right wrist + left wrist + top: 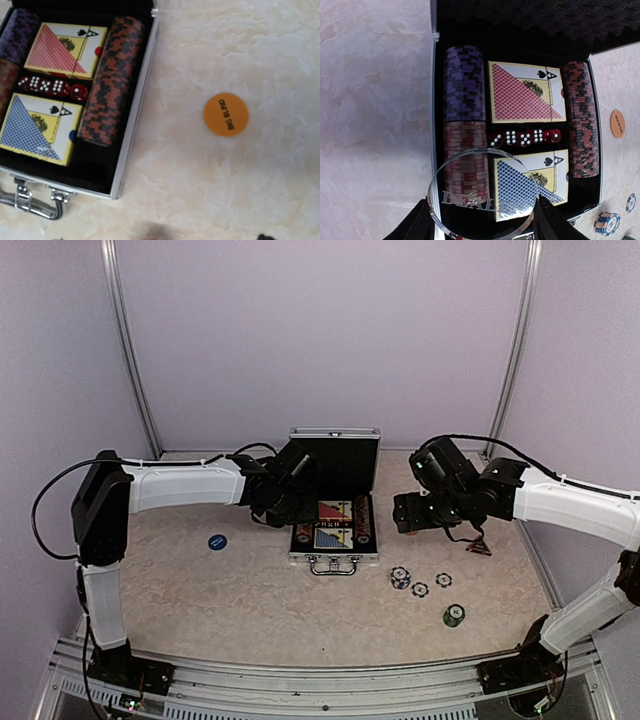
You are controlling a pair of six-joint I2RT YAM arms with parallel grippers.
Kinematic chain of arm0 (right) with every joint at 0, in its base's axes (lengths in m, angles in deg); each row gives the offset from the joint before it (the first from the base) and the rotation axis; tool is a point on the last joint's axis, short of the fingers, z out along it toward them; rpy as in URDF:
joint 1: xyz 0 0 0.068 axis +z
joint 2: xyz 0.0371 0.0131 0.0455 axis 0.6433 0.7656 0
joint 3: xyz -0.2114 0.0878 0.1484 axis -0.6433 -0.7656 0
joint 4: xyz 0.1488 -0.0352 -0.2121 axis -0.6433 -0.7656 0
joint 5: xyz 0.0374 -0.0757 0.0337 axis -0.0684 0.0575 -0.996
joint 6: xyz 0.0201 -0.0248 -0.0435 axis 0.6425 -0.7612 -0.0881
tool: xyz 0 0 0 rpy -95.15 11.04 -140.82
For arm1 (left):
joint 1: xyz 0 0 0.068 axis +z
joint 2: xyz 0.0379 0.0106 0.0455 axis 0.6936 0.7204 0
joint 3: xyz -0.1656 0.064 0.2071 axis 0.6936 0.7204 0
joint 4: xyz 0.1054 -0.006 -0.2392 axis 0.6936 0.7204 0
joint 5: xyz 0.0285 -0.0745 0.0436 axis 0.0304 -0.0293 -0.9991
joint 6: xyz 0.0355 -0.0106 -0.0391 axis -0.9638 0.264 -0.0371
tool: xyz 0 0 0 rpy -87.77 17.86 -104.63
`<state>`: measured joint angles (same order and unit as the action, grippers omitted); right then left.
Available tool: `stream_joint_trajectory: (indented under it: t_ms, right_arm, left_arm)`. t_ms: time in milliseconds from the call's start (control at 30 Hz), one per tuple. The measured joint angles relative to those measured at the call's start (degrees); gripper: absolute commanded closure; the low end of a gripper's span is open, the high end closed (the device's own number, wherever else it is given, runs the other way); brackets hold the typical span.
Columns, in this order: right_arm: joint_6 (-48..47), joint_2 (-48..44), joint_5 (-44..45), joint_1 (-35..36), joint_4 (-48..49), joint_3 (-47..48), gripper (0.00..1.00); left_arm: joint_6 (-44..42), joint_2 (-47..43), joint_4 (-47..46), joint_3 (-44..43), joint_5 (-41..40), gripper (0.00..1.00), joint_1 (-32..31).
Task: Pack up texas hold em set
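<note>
**Partly packed case, dealer disc in the left gripper**

Centrally on the table (300, 610), somewhat toward its far edge, the ribbed silver case (334, 558) lies open with its lid upright and its handle facing the near edge.

Inside, on the black lining:
- a row of purple chips (464, 82) and a row of red chips (465, 145) fill the left side, end to end;
- a long row of red-and-black chips (580, 117) runs down the right side;
- a red-backed deck (526, 92) and a blue-backed deck (552, 172) sit between the rows, with a line of red dice (525, 136) between the two decks.

The left gripper (482, 225) is over the left side of the case, its fingers clamped on the rim of a clear dealer disc (482, 192). In the wrist view the disc overlaps the red chips and the blue deck. Whether it touches them cannot be told.

The right gripper (403, 515) hangs just right of the case, jaws wide apart with nothing between them. Below it an orange "BIG BLIND" disc (226, 114) lies flat on the table, near the case's right wall but apart from it.

A blue disc (217, 541) lies left of the case, toward the left edge. Toward the near right corner lie a stack of blue-and-white chips (420, 589), two single chips and a stack of green chips (455, 614).
</note>
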<state>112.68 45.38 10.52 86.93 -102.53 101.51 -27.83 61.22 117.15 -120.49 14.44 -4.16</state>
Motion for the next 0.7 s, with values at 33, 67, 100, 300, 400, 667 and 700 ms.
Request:
stream_joint_trajectory:
  t_ms: [33,67,100,300,400,667,700]
  right_arm:
    - [0.0,0.0,0.0,0.0,0.0,0.0,0.18]
    - [0.0,0.0,0.0,0.0,0.0,0.0,0.18]
    - [0.0,0.0,0.1,0.0,0.0,0.0,0.18]
    - [0.0,0.0,0.2,0.0,-0.1,0.0,0.18]
    - [0.2,0.0,0.2,0.0,-0.1,0.0,0.18]
    - [0.5,-0.4,0.3,0.0,-0.3,-0.6,0.18]
    - [0.6,-0.5,0.3,0.0,-0.4,-0.7,0.17]
  left_arm:
    - [-0.2,0.8,0.2,-1.1,0.0,0.54,-0.1]
    - [-0.4,1.5,0.2,-2.0,0.0,0.54,-0.1]
    - [-0.7,2.3,0.4,-3.1,0.0,0.54,-0.2]
    - [-2.3,6.3,1.2,-8.4,-0.2,0.54,-0.3]
    - [-3.1,8.2,1.2,-10.4,-0.7,0.54,-0.3]
    - [-5.4,14.1,1.3,-16.4,-3.0,0.54,-1.3]
    - [-5.6,14.7,1.3,-17.0,-3.2,0.54,-1.4]
